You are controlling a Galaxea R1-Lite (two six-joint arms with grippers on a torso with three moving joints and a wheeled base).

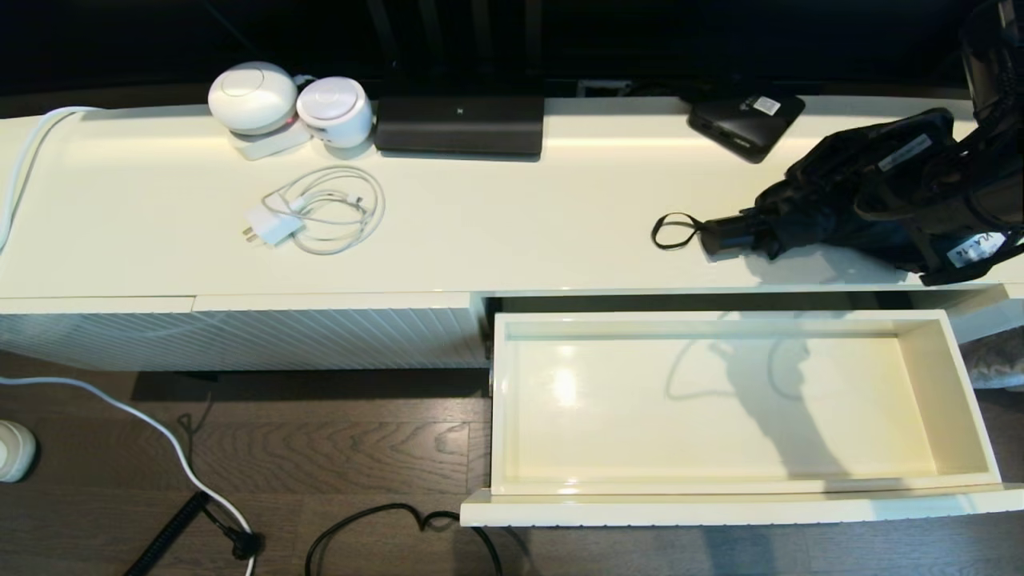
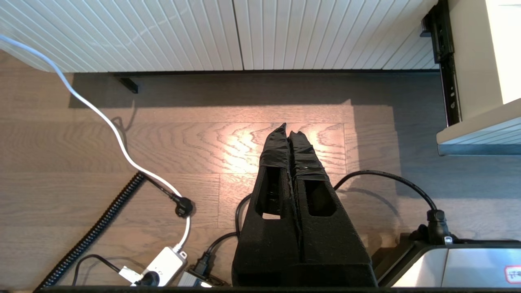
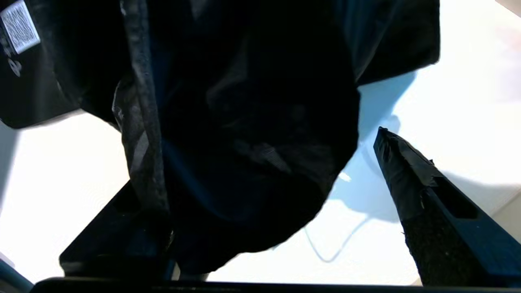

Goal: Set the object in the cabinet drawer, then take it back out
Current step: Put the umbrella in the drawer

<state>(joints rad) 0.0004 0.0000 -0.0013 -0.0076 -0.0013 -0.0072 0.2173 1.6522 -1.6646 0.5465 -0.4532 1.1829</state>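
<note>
Black fabric item, the umbrella (image 1: 832,200): you find it at 2 o'clock in the head view, lying on the table (image 1: 496,216) with handle and wrist loop toward 9 o'clock, behind the drawer. Right gripper (image 3: 260,203): fingers wide, straddling the baggy cloth, likely so you grip the bulk rather than the thin loop. Cream-white drawer (image 1: 960,400): pulled fully out at 5 o'clock, nothing in it, ready to receive. Left gripper (image 2: 291,134): fingers pressed together, parked low over the floor.
</note>
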